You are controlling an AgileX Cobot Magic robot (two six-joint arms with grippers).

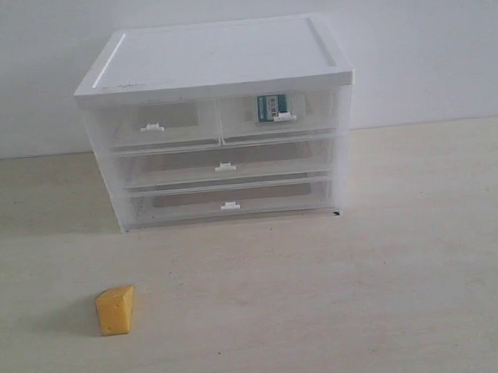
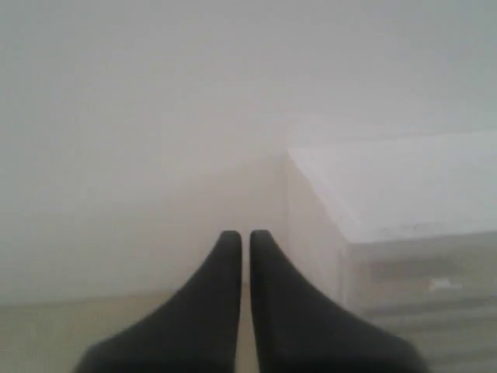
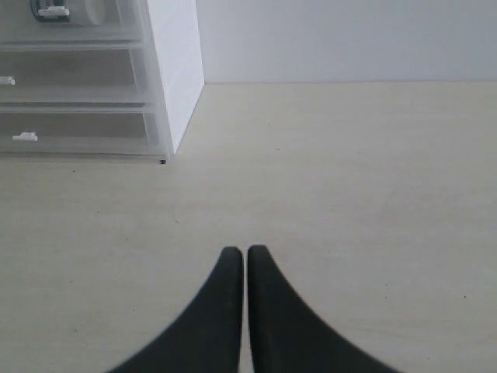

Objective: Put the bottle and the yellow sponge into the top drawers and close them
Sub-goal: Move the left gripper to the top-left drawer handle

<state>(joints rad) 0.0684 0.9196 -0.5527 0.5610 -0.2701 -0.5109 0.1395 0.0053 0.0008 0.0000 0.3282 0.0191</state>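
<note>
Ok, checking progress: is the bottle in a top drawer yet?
In: the bottle shows behind the clear front of the right top drawer, which sits flush.

A white cabinet [image 1: 216,57] of clear drawers is placed near the far edge of the worktop [image 1: 366,298]. The bottle [image 1: 272,108] is seen inside the shut right top drawer [image 1: 317,119], beside the shut left top drawer [image 1: 182,127]. The yellow sponge [image 1: 115,310] is set toward the near left of the worktop, well apart from the cabinet.

My exterior camera faced the cabinet [image 1: 211,58] head-on from slightly above; each wrist camera shared one cabinet side, left high, right low.
</note>
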